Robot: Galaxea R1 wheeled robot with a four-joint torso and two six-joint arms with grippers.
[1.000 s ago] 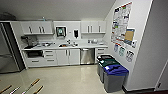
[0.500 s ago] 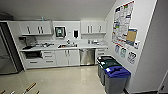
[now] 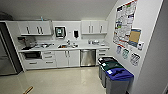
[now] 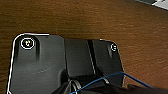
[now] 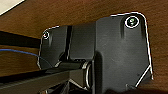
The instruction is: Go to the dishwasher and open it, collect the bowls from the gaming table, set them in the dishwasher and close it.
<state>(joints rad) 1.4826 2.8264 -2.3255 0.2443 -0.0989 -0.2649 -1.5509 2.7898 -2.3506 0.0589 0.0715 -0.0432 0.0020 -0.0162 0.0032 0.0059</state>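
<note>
The head camera sits high and looks forward and slightly down across the kitchenette, facing the white cabinet run with the dishwasher [image 3: 88,57] set under the counter [image 3: 62,48], well off across the pale floor [image 3: 57,81]. Three lidded bins [image 3: 113,75] stand near its right edge against the poster wall [image 3: 140,37]. Each wrist camera looks along its own arm, very close over a brown wood-grain surface [image 4: 82,22], with the robot's dark plate in front. The wrist views share that brown surface [image 5: 75,12]; neither overlaps the head view.

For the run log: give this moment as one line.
place: kitchenette | dishwasher: closed, under counter | bins: along right wall | grippers: state cannot be told
</note>
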